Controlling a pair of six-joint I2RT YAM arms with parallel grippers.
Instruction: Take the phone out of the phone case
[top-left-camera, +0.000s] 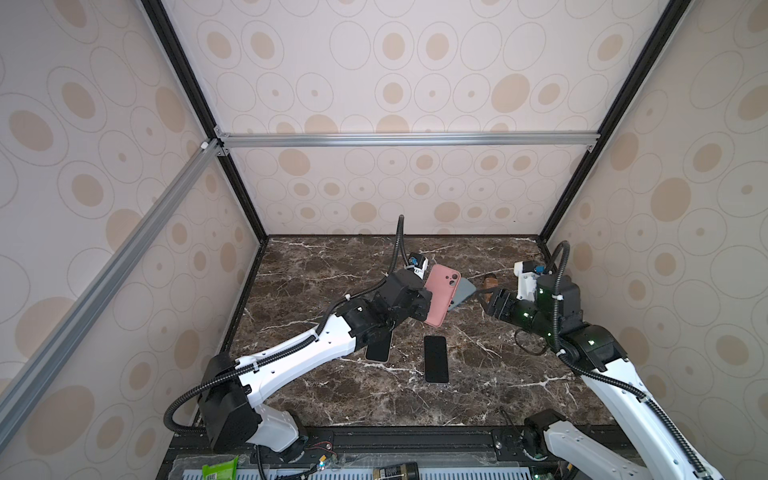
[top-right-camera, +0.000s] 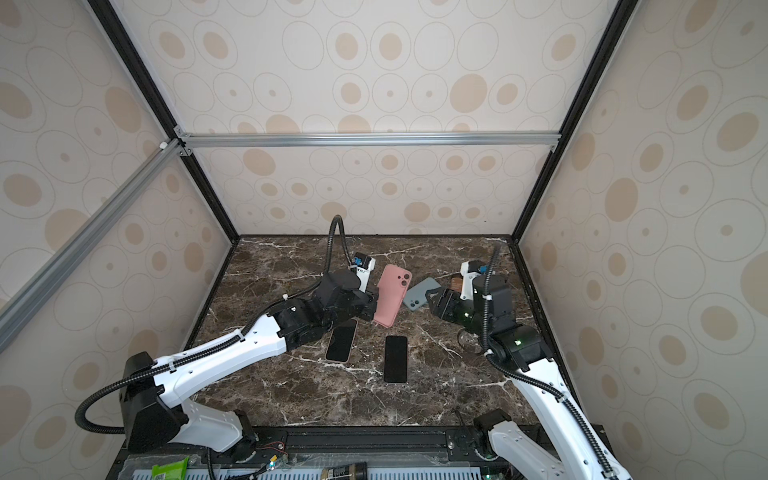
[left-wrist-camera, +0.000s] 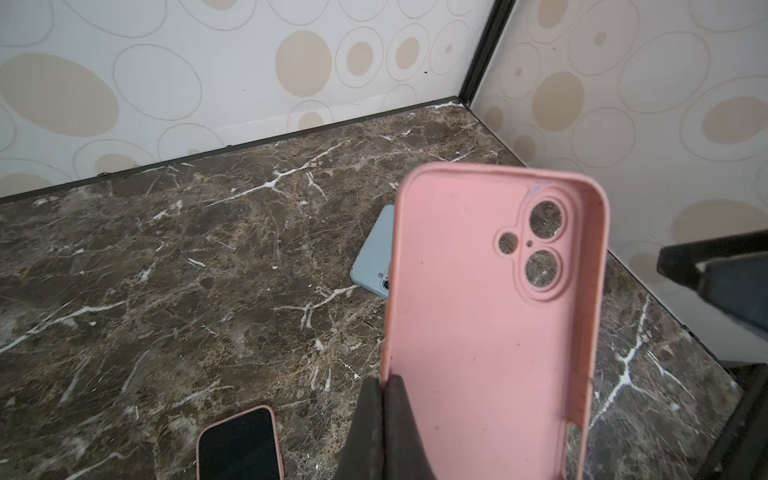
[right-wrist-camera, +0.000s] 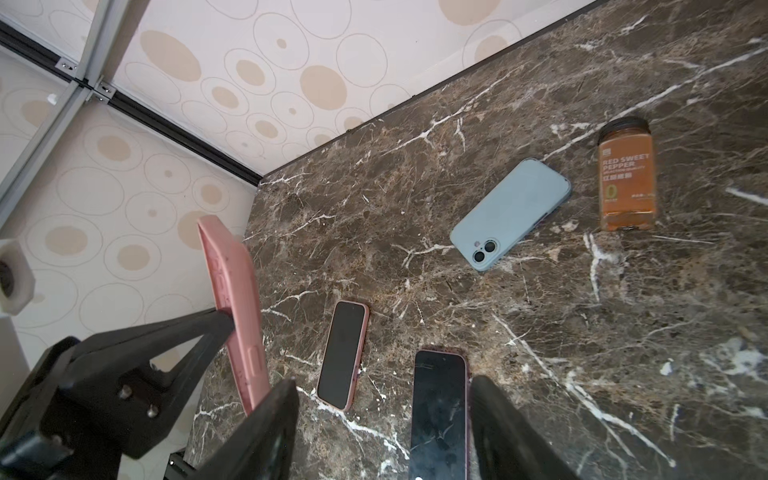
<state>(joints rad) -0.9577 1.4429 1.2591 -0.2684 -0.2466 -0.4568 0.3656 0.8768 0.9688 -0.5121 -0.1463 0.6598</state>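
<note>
Jaws of the left gripper (left-wrist-camera: 384, 380) are clamping the rim of the empty pink case (top-left-camera: 441, 299) above the marble tabletop (top-left-camera: 316, 266). Right gripper (top-left-camera: 484, 297) jaws are standing apart, empty. The phone (top-left-camera: 436, 359) is lying screen-up on the marble between circle-patterned walls (top-left-camera: 374, 83).

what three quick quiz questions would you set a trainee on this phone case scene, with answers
1. True or false: the pink silicone phone case pinched by the left gripper has a phone inside it.
2. How many phones lie screen up on the brown marble table? A one, B two, C three.
3. Fill in: the right gripper hangs above the table with its jaws ___.
Key: 1 false, the case is empty. 2 B: the pink-edged phone and the dark phone; the light blue phone lies camera side up. 3 open.
</note>
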